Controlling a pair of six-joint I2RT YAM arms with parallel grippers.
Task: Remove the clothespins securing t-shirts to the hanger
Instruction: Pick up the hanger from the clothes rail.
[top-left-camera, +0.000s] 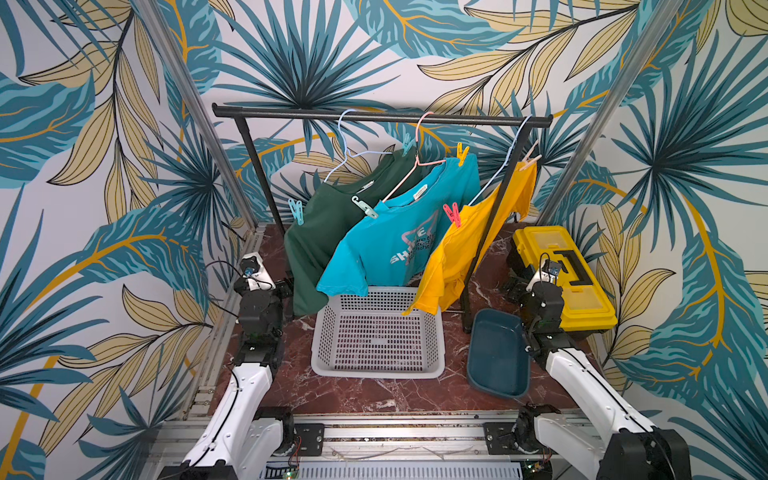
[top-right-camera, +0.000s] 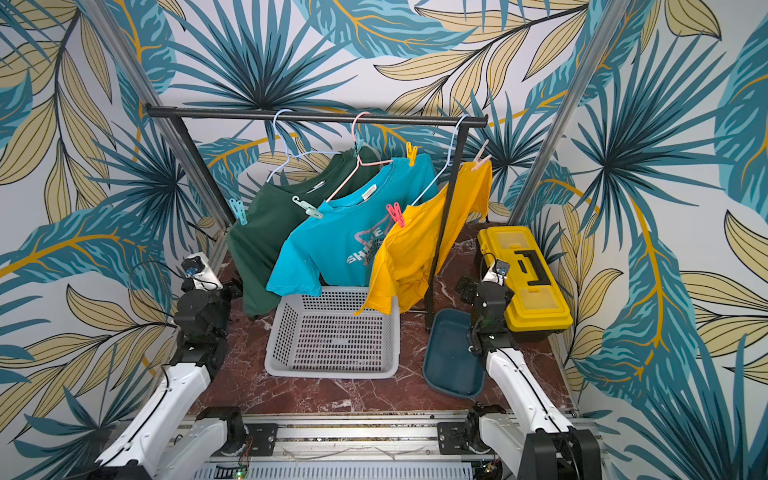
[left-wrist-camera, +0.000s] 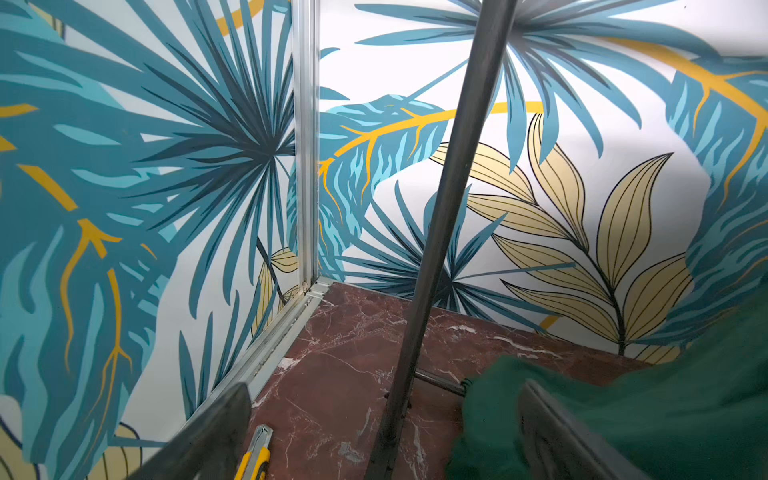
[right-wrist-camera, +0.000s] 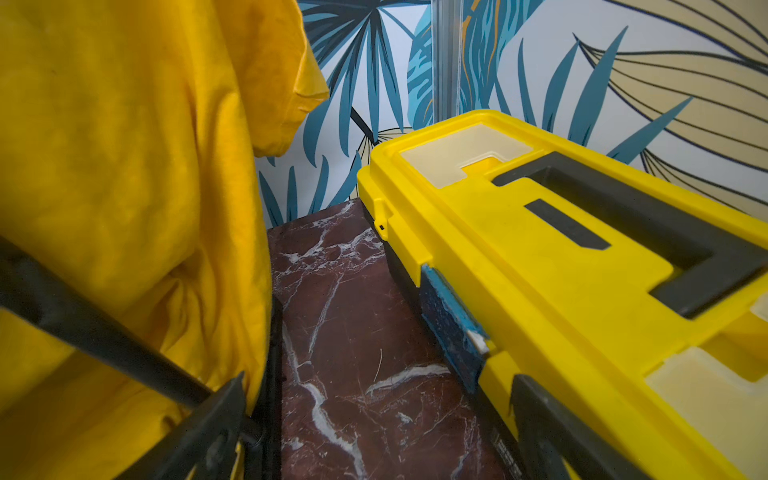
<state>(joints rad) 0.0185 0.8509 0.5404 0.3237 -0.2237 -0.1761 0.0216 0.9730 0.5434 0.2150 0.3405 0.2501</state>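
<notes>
Three pinned t-shirts (top-left-camera: 399, 232) on the rack (top-left-camera: 291, 112), nothing grasped.
Both top views: six clothespins (top-left-camera: 296, 210) clip the t-shirts at their shoulders, above the basket's (top-left-camera: 376, 372) far edge. Left wrist: left fingers (left-wrist-camera: 216, 432) spread wide, empty, beside the green shirt (left-wrist-camera: 665, 407). Right wrist: right fingers (right-wrist-camera: 216, 428) wide, empty, between yellow shirt (right-wrist-camera: 124, 166) and toolbox (right-wrist-camera: 540, 257).

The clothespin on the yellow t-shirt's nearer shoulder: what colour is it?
The clothespin is red-pink, seen best in both top views.
</notes>
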